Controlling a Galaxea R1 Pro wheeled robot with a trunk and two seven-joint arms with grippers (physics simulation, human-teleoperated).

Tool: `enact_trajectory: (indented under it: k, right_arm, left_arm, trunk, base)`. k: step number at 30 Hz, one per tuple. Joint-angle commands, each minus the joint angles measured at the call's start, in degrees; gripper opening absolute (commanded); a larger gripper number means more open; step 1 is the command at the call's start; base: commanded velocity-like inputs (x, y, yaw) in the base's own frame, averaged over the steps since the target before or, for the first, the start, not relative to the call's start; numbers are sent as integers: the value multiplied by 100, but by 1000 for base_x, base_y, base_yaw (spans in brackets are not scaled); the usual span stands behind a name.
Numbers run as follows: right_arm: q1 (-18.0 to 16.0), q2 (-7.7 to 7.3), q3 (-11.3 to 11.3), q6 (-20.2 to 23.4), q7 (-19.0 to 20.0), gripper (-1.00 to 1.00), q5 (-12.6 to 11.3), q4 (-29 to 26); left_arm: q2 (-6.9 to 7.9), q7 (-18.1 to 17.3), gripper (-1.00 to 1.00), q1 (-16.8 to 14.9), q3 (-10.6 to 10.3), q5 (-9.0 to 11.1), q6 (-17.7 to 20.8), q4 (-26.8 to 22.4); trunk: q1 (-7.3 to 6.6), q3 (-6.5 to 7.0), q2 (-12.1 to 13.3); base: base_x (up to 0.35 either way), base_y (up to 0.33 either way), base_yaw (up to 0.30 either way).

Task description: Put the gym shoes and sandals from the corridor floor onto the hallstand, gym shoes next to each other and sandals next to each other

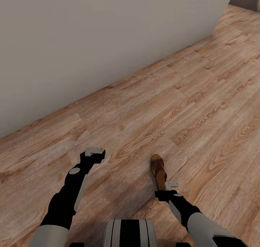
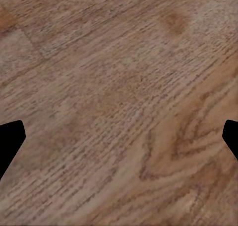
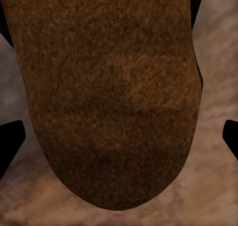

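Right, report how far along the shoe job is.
Nothing looks done: no shoe is seen on a rack here. In hand: the right claw is at one brown sandal, which fills the space between its fingers in the right wrist view; whether it is gripped is unclear. The left claw hangs open over the bare corridor floor. Left: all four shoes need racking.

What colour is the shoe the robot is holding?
Dark brown: it's a sandal, seen best in the right wrist view.
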Motion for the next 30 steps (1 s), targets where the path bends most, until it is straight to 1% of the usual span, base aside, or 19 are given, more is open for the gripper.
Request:
enact_trajectory:
  k: [1, 7, 15, 28, 29, 30]
  right_arm:
    - [1, 4, -35, 35, -1, 100, 39, -13]
    - [1, 4, -35, 35, -1, 100, 39, -13]
    - [1, 4, -35, 35, -1, 100, 35, -13]
    - [1, 4, -45, 43, -18, 100, 30, -22]
    - [1, 4, -44, 43, -18, -100, 30, -22]
    - [1, 4, -46, 44, -18, -100, 30, -22]
  left_arm:
    - [-5, -22, 100, 0, 11, -54, 27, -8]
    - [-5, -20, 100, 0, 11, -52, 27, -8]
    - [-5, -23, 100, 1, 11, -53, 27, -8]
    - [-5, -21, 100, 1, 11, -55, 27, -8]
    - [-5, -22, 100, -1, 11, -55, 27, -8]
    - [-5, -22, 100, 0, 11, -55, 27, -8]
  trunk:
    - [-1, -3, -1]
    - [-1, -3, -1]
    - [-1, -3, -1]
    - [-1, -3, -1]
    - [-1, -3, -1]
    - [-1, -3, -1]
  base:
    - [0, 0, 0]
    - [6, 0, 0]
    - [111, 0, 0]
    - [7, 0, 0]
    - [0, 0, 0]
    - [0, 0, 0]
